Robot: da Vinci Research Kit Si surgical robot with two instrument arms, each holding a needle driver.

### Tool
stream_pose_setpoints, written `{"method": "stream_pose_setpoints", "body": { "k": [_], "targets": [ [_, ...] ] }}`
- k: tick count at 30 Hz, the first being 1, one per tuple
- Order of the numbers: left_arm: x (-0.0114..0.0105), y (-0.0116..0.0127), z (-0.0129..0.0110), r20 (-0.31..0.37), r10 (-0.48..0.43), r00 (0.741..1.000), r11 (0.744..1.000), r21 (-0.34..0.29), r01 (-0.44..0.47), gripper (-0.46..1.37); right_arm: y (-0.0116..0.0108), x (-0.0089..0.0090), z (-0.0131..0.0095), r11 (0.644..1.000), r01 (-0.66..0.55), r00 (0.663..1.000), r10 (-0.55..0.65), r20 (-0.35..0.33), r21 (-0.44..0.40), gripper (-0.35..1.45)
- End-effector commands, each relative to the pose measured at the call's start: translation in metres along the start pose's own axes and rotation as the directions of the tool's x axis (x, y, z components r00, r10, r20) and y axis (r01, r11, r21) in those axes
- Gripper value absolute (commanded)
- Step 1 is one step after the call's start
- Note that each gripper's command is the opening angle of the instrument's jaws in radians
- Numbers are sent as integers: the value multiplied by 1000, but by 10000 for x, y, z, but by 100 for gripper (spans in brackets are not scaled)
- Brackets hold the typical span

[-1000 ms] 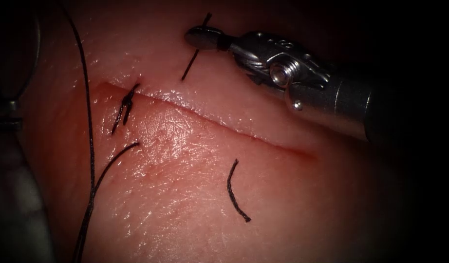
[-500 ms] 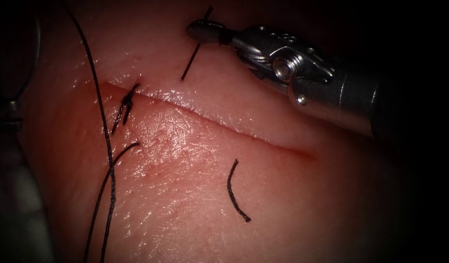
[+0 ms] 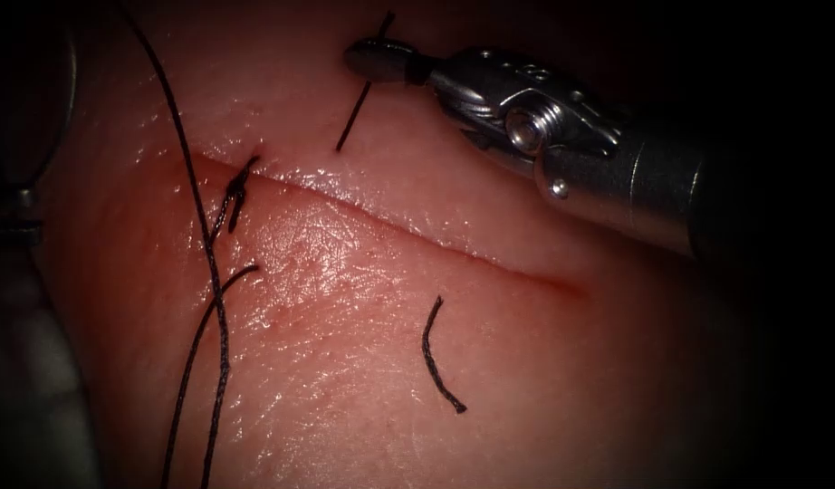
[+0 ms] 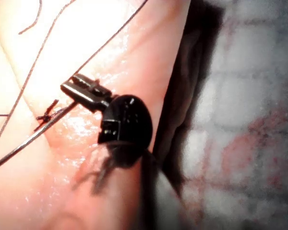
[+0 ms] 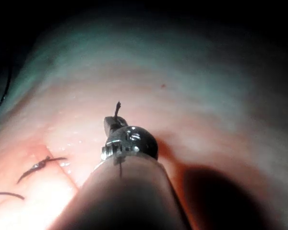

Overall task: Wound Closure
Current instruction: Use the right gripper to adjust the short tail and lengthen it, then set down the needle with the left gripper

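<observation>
**Right tool pinching a thread stub at the top, knot sitting at the left end of the cut**

In the endoscope view the right arm's tool (image 3: pixel 374 60) comes in from about 2 o'clock. Its jaws are pressed together on a short thread stub (image 3: pixel 352 118). One end of the stub pokes out past the jaws toward 12 o'clock. The other end runs down toward 7 o'clock and meets the tissue (image 3: pixel 345 389) on the 12 o'clock side of the cut (image 3: pixel 417 237). The right wrist view shows the same pinch (image 5: pixel 113 123), with a bit of stub sticking out past the tip.

The cut runs from roughly 10 o'clock to 4 o'clock across the middle. At its left end there's a knot (image 3: pixel 235 195) with short tails. A long thread (image 3: pixel 204 231) runs from 11 o'clock down to 7 o'clock, passing just beside the knot on its 9 o'clock side. A second strand (image 3: pixel 196 335) curves off from 6 o'clock of the knot and crosses it. At 5 o'clock of the cut's middle, a loose cut piece of thread (image 3: pixel 426 349) lies curled on the tissue, well apart from everything.

In the left wrist view we see the left arm's tool (image 4: pixel 79 88), dark, with its tip near the knot. A thin straight strand (image 4: pixel 33 135) ends right at that tip. We honestly can't tell if it's needle or thread, or whether this tool grips it.
</observation>
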Motion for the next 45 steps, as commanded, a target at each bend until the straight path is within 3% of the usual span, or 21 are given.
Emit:
{"method": "stream_pose_setpoints", "body": {
  "k": [1, 4, 5, 8, 9, 11, 21, 31, 39, 45],
  "targets": [
    [0, 0, 0, -1, 0, 1000, 1000, -10, 0, -35, 0, 0, 1, 1000, 2, 1000, -2, 0, -4, -35],
    [0, 0, 0, -1, 0, 1000, 1000, -10, 0, -35, 0, -1, 1, 1000, 2, 1000, -2, -6, -5, -35],
    [0, 0, 0, -2, 0, 1000, 1000, -10, 0, -35, 1, -1, 1, 1000, 1, 1000, -1, -18, -5, 8],
    [0, 0, 0, -2, 6, 1000, 1000, -10, -6, -35, 3, -1, 2, 1000, 0, 999, -1, -38, -7, 79],
    [0, 0, 0, -3, 6, 1000, 1000, -10, -6, -35, 5, -1, 2, 1000, 0, 999, 0, -47, -8, 96],
    [0, 0, 0, -3, 6, 1000, 1000, -10, -6, -35, 7, -1, 1, 1000, 0, 999, 0, -53, -8, 104],
    [2, 1, 1, -9, 5, 1000, 1000, -13, -5, -35, 14, -5, -16, 1000, 4, 999, -4, -49, 4, 100],
    [10, 5, 7, -37, 22, 999, 998, -54, -24, -35, 18, -12, -38, 1000, 12, 999, -10, -46, 23, 99],
    [11, 6, 7, -46, 27, 999, 998, -57, -29, -35, 15, -31, -60, 998, 31, 999, -29, -32, 49, 94],
    [18, 8, 10, -59, 36, 998, 997, -68, -40, -35, 11, -46, -76, 997, 46, 999, -45, -12, 65, 75]
  ]
}}
